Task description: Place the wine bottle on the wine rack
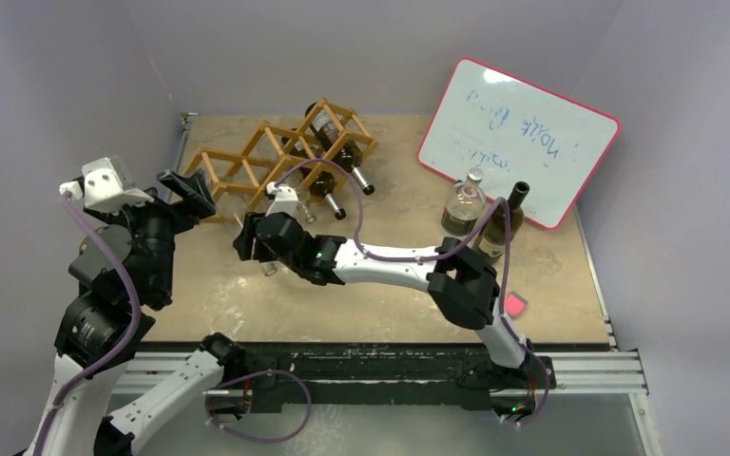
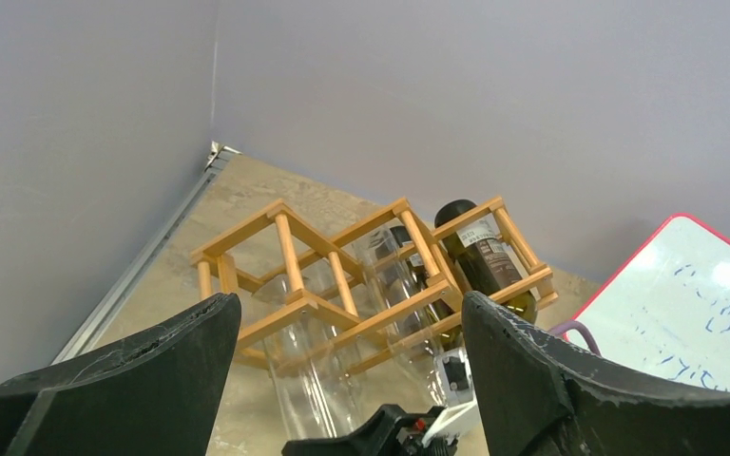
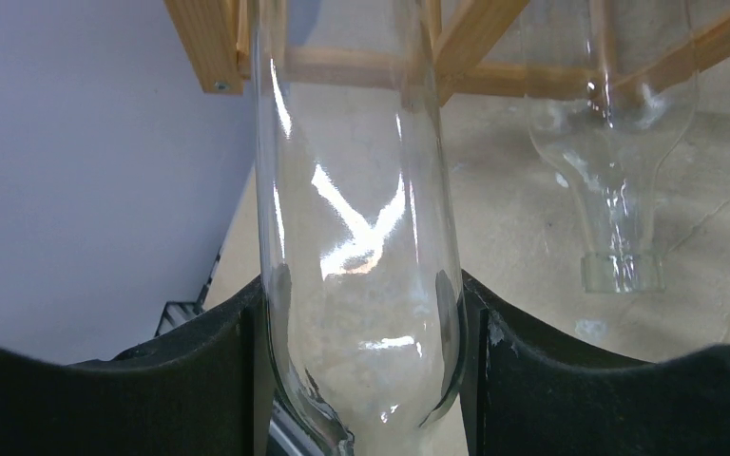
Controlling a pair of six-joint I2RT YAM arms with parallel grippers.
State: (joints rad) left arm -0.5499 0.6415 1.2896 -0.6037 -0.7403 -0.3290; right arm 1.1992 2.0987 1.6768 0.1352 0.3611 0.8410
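Right tool [image 3: 361,313] grips clear wine bottle [image 3: 356,190]; neck cut off below

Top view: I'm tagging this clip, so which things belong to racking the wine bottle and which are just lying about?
Job in hand:
clear wine bottle, gripped by the right tool
wine rack

Lying about:
whiteboard
upright capped bottle
upright dark-necked bottle
pink item near the table edge
dark racked bottle
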